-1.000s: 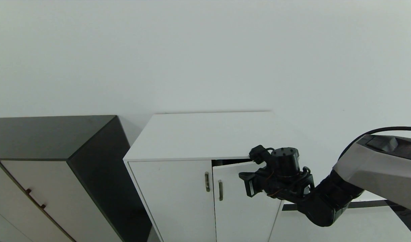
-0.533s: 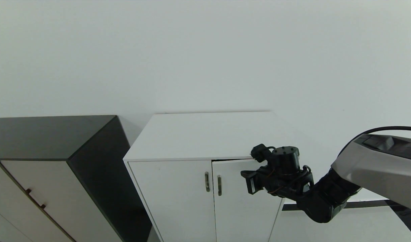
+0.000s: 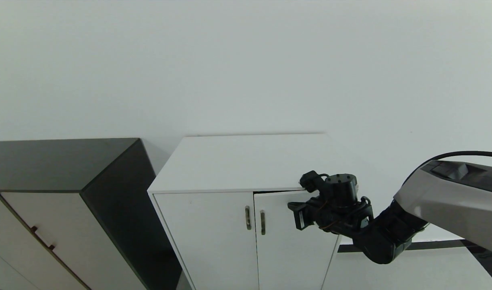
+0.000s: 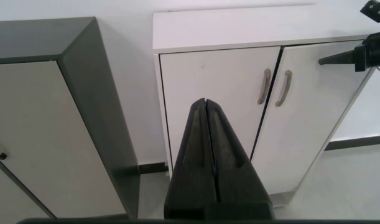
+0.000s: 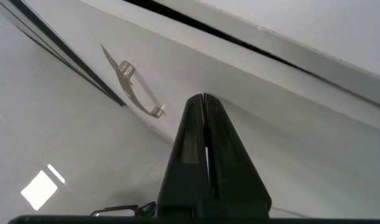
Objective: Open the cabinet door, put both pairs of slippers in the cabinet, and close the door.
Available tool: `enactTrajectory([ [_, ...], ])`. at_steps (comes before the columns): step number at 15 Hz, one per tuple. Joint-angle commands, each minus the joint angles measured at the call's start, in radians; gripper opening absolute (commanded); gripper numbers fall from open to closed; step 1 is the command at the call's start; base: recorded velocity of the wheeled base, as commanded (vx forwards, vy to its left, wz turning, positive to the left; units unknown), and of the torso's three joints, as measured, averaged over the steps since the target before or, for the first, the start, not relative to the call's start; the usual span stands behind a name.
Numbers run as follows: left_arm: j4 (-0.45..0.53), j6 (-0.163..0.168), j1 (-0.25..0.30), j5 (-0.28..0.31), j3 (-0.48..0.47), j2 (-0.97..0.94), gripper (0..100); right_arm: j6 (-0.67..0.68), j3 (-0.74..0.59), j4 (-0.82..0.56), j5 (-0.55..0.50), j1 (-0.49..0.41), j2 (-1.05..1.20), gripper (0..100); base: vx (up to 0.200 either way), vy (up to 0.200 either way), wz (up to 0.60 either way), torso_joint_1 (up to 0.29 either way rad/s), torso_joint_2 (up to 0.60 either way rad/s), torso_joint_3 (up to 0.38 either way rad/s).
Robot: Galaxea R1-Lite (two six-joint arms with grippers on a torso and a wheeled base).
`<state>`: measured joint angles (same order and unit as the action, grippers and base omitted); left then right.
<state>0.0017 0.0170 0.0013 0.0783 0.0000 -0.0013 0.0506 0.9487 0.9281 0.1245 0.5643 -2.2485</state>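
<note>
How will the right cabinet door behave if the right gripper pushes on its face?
Probably stiff: the right door is a flat rigid panel, so it should swing as one piece rather than flex. Likely needs little travel: only a thin dark gap shows at its top edge. The shut right gripper might slide on the smooth, glossy face.

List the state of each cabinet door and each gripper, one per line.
Left cabinet door, shut.
Right cabinet door, almost shut, thin dark gap along its top edge.
Left gripper, jaws shut, holding nothing.
Right gripper, jaws shut, holding nothing, before the almost-shut door.
</note>
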Motion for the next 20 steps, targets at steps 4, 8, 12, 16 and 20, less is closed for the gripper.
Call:
enactTrajectory([
  [4,0.0,0.0,0.0,0.0,0.0,0.001,0,0.0,0.025,-0.003,-0.002,-0.015,-0.014,0,0.0,0.0,0.0,0.0,0.0,0.0],
  [8,0.0,0.0,0.0,0.0,0.0,0.001,0,0.0,0.028,-0.003,-0.002,-0.018,-0.017,0,0.0,0.0,0.0,0.0,0.0,0.0],
  [12,0.0,0.0,0.0,0.0,0.0,0.001,0,0.0,0.028,-0.002,-0.002,-0.018,-0.016,0,0.0,0.0,0.0,0.0,0.0,0.0],
  [16,0.0,0.0,0.0,0.0,0.0,0.001,0,-0.002,-0.016,0.003,-0.003,-0.015,0.021,0,0.0,0.0,0.0,0.0,0.0,0.0],
  [20,0.0,0.0,0.0,0.0,0.0,0.001,0,-0.002,-0.117,0.014,-0.003,-0.012,0.121,0,0.0,0.0,0.0,0.0,0.0,0.0],
])
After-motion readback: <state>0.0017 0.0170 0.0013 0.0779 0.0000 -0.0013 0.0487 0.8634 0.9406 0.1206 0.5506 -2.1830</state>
